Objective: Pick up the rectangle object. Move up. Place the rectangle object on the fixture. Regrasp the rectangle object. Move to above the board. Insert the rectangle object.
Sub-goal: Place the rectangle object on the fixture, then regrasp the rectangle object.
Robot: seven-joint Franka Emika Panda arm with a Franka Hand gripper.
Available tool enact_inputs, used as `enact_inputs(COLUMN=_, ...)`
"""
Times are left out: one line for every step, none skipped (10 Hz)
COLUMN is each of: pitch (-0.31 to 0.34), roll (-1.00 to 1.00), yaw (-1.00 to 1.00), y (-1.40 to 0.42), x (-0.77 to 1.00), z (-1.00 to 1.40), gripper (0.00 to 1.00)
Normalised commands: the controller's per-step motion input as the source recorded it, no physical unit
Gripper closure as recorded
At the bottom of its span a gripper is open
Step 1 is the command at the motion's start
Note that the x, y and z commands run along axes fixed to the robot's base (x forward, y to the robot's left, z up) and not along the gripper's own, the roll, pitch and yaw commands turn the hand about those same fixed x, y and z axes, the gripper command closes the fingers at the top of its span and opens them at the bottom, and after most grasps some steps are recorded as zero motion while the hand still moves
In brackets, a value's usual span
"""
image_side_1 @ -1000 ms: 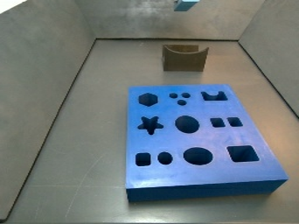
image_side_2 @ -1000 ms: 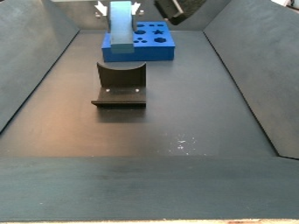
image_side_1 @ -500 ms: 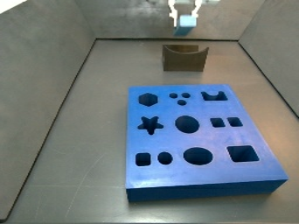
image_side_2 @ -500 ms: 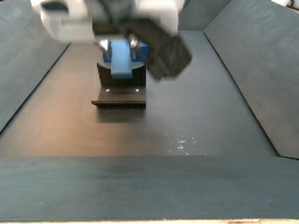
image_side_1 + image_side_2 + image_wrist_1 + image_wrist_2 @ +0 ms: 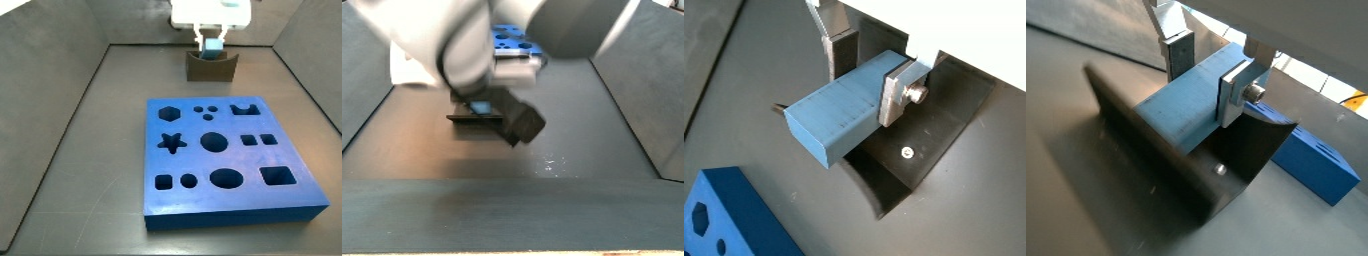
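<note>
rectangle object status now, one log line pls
phase: placing | gripper: shut on pale blue rectangular bar, at fixture | dark notched fixture: behind bright blue slab board | bar: not released

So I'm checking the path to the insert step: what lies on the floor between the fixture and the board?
Nothing: in a side view the floor between the fixture and the board is bare; the gripper holds the bar above the fixture.

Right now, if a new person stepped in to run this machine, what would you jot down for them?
Gripper: shut on the rectangle object, right at the fixture at the far end of the floor.
Rectangle object: held between the fingers, sitting in or just above the fixture's notch; contact can't be judged.
Board: flat on the floor, nearer the camera, holes empty.
Done: pick-up and lift.
Left: release on fixture, regrasp, move above board, insert.
</note>
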Motion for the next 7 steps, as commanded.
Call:
enact_inputs(pitch=0.057, roll=-0.77, yaw=-0.15, y=0.09, x=0.12, z=-0.37, gripper=1.00)
enact_inputs(pitch=0.015, roll=-0.56, yaw=-0.13, y=0.09, x=0.09, z=-0.33, gripper=1.00)
enact_inputs(pitch=-0.010, roll=-0.47, yaw=-0.12, y=0.09, x=0.09, z=-0.33, gripper=1.00)
enact_inputs(pitch=-0.010, roll=-0.33, yaw=-0.10, y=0.08, x=0.08, z=-0.33, gripper=1.00)
enact_inputs(pitch=0.000, roll=0.00, yaw=0.00, y=0.00, x=0.00, z=0.00, gripper=0.00)
enact_inputs(pitch=0.036, roll=-0.07, yaw=-0.02, y=0.00, x=0.00, z=1.00, gripper=0.00)
enact_inputs(pitch=0.044, roll=-0.07, yaw=-0.01, y=0.00, x=-0.01, z=1.00, gripper=0.00)
